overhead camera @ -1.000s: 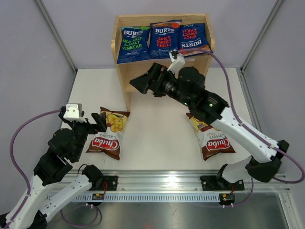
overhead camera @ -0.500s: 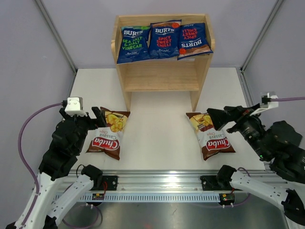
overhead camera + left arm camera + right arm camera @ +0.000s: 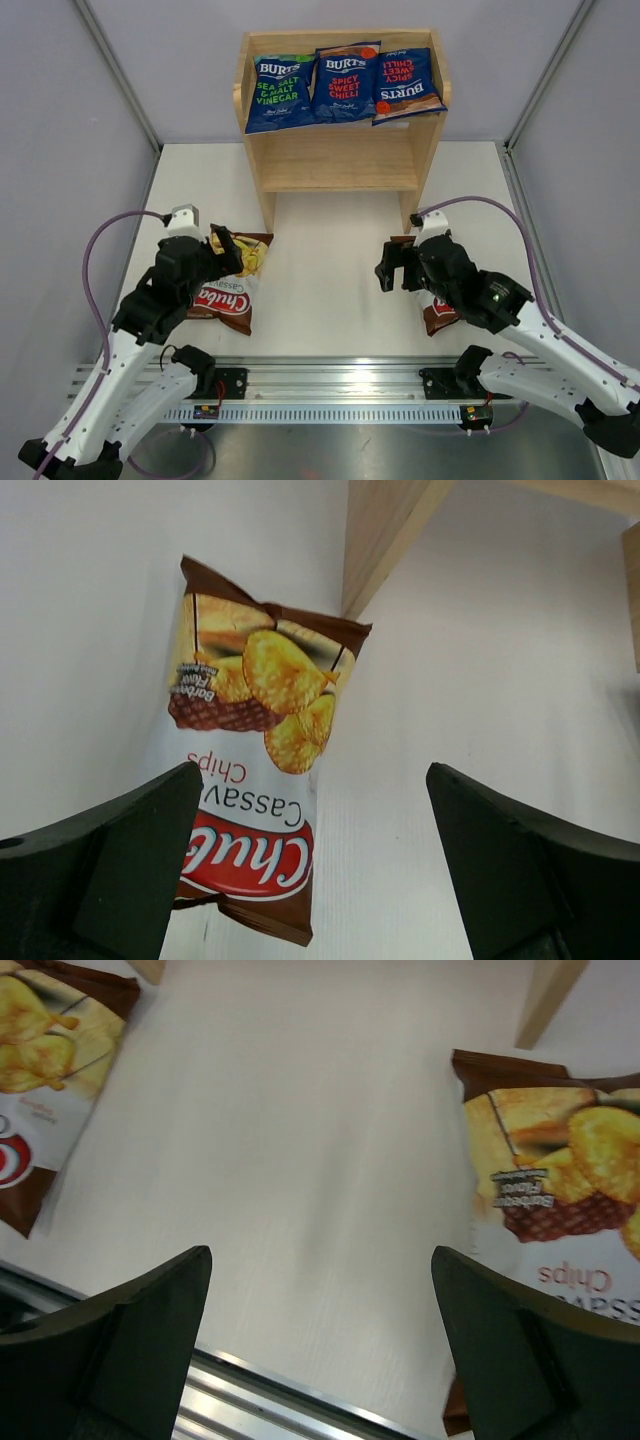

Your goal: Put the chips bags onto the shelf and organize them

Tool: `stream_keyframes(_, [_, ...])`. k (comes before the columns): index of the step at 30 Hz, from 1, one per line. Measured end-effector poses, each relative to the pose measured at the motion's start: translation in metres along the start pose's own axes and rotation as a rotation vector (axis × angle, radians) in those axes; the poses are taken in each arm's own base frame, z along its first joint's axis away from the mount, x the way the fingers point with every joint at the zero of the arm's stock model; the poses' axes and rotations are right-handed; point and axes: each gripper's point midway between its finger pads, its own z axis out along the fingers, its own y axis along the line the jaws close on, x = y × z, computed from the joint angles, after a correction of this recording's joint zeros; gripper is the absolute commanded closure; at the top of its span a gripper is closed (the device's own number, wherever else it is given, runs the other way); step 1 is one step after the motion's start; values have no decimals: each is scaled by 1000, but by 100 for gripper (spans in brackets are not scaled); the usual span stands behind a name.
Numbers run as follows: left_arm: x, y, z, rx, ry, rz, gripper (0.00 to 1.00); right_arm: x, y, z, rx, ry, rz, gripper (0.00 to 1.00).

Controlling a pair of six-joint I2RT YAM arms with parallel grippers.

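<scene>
A white table (image 3: 330, 280) edged by a metal rail (image 3: 340, 382).

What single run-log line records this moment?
shelf top: three Burts bags | left hand: open over left Chuba bag | right hand: open beside right Chuba bag | both on table

Atop the shelf (image 3: 340, 160), three Burts bags (image 3: 346, 84) read "SEA SALT & MALT VINEGAR" once and "SPICY SWEET CHILLI" twice. Front-left of it, a brown bag (image 3: 255, 780) reads "Chuba Cassava Chips".

L hand (image 3: 223, 253) open, R hand (image 3: 392, 265) open
</scene>
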Motion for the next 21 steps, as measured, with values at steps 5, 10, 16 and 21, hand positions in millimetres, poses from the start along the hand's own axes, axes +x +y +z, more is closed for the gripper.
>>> stream_keyframes(5, [48, 13, 20, -58, 87, -92, 1, 22, 21, -8, -227, -71, 79, 0])
stream_keyframes(10, [70, 39, 48, -168, 162, -202, 1, 22, 37, -27, -361, -87, 101, 1])
stream_keyframes(16, [52, 77, 77, -209, 148, -361, 1, 37, 47, -27, -423, -30, 103, 1])
stream_keyframes(21, [30, 78, 89, -157, 176, -327, 1, 51, 67, -29, -553, 5, 119, 1])
